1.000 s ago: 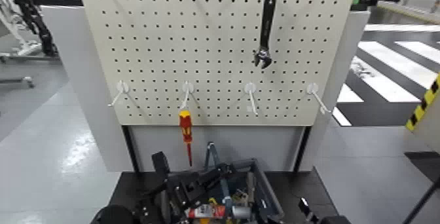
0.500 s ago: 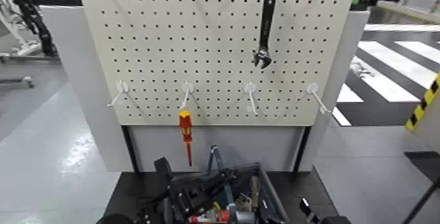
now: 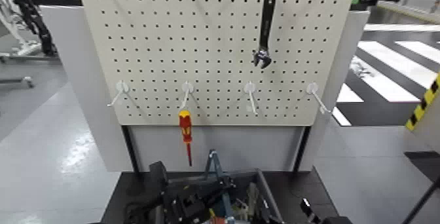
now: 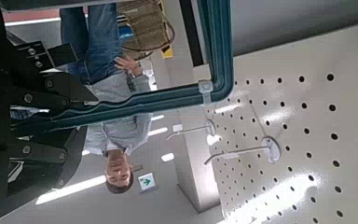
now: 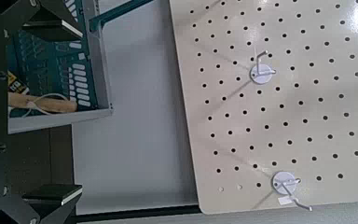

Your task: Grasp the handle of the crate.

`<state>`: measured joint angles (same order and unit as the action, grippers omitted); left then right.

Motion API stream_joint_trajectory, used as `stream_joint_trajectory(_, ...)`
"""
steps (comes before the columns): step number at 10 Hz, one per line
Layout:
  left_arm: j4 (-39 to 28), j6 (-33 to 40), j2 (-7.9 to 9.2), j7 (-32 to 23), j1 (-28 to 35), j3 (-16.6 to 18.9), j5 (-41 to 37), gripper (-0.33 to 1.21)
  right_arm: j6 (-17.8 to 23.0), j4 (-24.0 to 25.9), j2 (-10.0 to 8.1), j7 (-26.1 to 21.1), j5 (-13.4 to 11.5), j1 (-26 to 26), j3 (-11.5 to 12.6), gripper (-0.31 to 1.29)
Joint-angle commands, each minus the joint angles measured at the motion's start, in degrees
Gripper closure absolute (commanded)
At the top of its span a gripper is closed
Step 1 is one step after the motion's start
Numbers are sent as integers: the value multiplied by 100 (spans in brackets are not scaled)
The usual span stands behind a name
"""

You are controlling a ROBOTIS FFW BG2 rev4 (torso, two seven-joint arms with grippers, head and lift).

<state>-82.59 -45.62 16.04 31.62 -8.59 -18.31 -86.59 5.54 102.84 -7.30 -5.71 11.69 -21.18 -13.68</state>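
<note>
Handle (image 3: 218, 166): one, blue-grey, arched, rising above the crate; its bar passes between the left gripper's fingers.

Left gripper (image 3: 224, 182): one, black, shut on the handle, over the crate.

Crate (image 3: 270, 197): one, dark blue-grey, rectangular, thick-rimmed; below the left gripper, its far rim beyond it. Contents: mixed tools, partly hidden by the left gripper and arm. The right wrist view adds a wooden grip (image 5: 51, 103) with a pale cord beside it.

Right gripper (image 5: 56, 110): one, black, fingers wide apart, nothing between them; to the right of the left gripper and outside the crate.

Pegboard (image 3: 216, 56): one, cream, perforated, upright, beyond both grippers and higher. Fittings: a row of four white hooks (image 3: 251, 97) along its lower part.

Screwdriver (image 3: 186, 130): one, red and yellow, hung tip down from a hook, beyond the left gripper and to its left.

Wrench (image 3: 264, 33): one, adjustable, dark grip, hung jaw down, higher than the left gripper and to its right.

Person (image 4: 121, 98): one, grey top, blue jeans, seen past the left gripper in its wrist view.
</note>
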Motion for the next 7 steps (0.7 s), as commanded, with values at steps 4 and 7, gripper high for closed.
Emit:
stream_joint_trajectory(4, -363, -342, 57, -148, 253, 46, -315, 119, 0, -18, 9, -9, 0, -9, 14, 15)
stream_joint_trajectory(7, -399, -465, 145, -209, 235, -156, -649, 119, 0, -18, 18, -9, 0, -9, 14, 15)
